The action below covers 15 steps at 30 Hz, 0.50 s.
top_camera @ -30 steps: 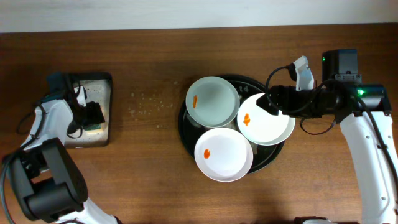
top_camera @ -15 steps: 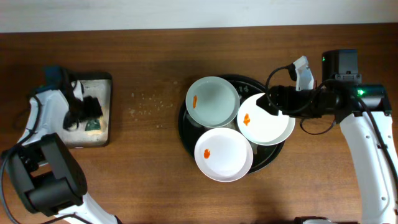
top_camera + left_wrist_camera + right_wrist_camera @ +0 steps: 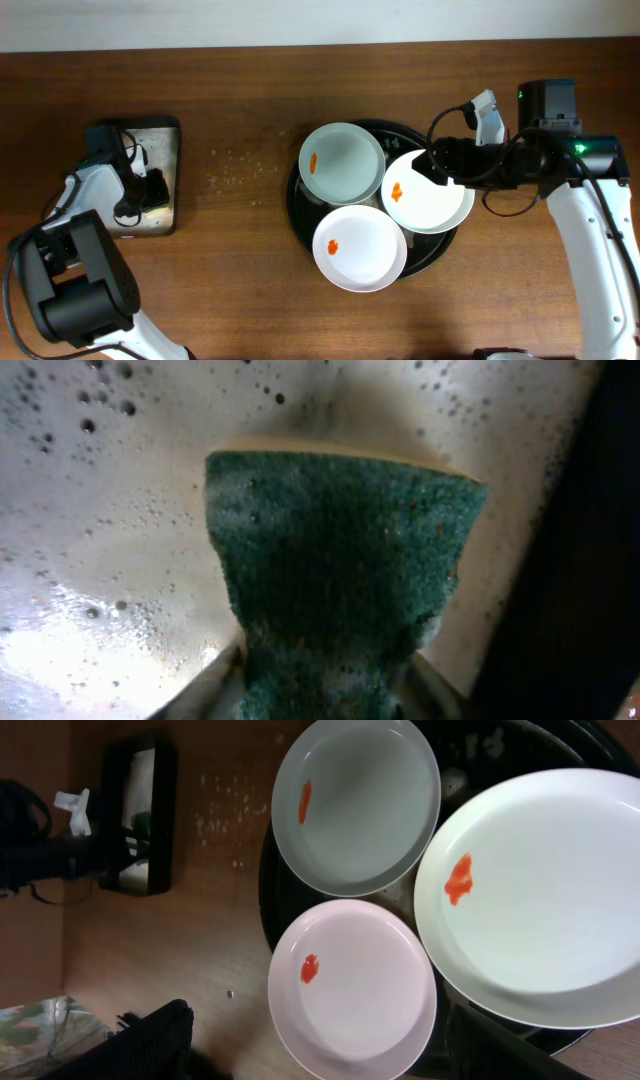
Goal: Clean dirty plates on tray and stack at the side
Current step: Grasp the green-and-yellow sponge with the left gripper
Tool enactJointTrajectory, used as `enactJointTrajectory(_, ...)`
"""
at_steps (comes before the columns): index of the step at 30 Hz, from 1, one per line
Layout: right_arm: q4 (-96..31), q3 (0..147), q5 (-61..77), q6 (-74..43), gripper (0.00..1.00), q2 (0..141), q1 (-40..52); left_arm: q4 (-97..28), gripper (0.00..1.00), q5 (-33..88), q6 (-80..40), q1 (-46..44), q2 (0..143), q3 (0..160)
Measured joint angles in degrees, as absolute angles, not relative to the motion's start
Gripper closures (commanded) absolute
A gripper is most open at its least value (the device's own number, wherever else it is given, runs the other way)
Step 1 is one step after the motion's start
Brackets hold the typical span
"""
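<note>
plates (image 3: pixel 360 247): three, orange-smeared, on round tray (image 3: pixel 293 200) below right pincer (image 3: pixel 432 163) | right pincer: jaws wide, nothing held | left pincer (image 3: pixel 325 688): pinching green sponge (image 3: pixel 340 560) over wet rectangular tray (image 3: pixel 165 130)

plates (image 3: pixel 342 163) (image 3: pixel 428 192) (image 3: pixel 359 247): 3 | round tray (image 3: pixel 293 203): 1 | rectangular tray (image 3: pixel 162 134): 1 | sponge (image 3: pixel 340 560): 1

This looks like a robotics lab bench staged as a washing-up station, though little of the room shows. A left arm (image 3: pixel 75 290) and a right arm (image 3: pixel 600 260) flank a bare wood-grain table (image 3: pixel 220 260) below a plain pale wall (image 3: pixel 300 22). On it sit a round black tray (image 3: pixel 293 205) of smeared plates (image 3: pixel 360 247) and a soapy rectangular tray (image 3: pixel 160 135) with a green sponge (image 3: pixel 340 560).
</note>
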<state>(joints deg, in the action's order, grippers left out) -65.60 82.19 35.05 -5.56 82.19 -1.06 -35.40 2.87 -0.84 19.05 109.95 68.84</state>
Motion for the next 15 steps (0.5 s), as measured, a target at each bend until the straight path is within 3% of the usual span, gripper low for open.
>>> enactJointTrajectory(2,-65.6,82.2,35.0,-5.6,0.19,82.2,-1.1,-34.9,0.32,3.4,-0.7,19.0,110.0,68.8)
enactJointTrajectory(5,-65.6,82.2,35.0,-5.5,0.19,82.2,-1.1,-35.8,0.27,3.6,-0.8,19.0,110.0,68.8)
enactJointTrajectory(8,-65.6,82.2,35.0,-5.6,0.19,82.2,-1.1,-38.1,0.27,3.5,-0.7,19.0,109.9,69.6)
enactJointTrajectory(15,-65.2,82.2,35.0,-5.5,0.18,82.2,-1.1,-38.3,0.40,3.4,-0.7,19.0,106.6,71.3)
